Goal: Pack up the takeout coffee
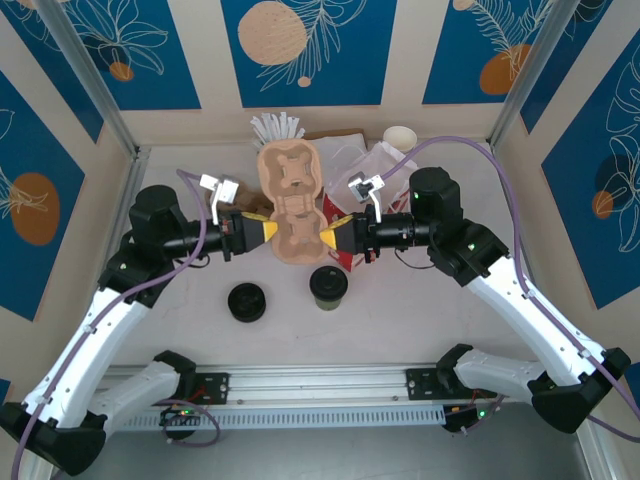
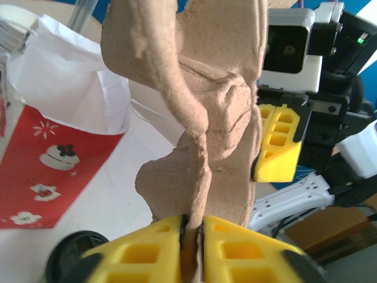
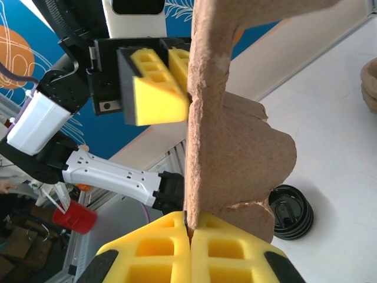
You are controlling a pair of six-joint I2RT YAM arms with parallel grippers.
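Pulp cup carrier (image 1: 293,205) hangs between my arms, my left fingers (image 2: 147,253) clamped on one edge and my right fingers (image 3: 153,253) on the other, while the lidded takeout coffee (image 1: 328,287) waits on the desk (image 1: 400,320) nearby, so I judge the carrier must next be set flat.

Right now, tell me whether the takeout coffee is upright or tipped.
Upright. In the top view the takeout coffee shows its round black lid facing straight up, with the olive side just below it, standing on the table.
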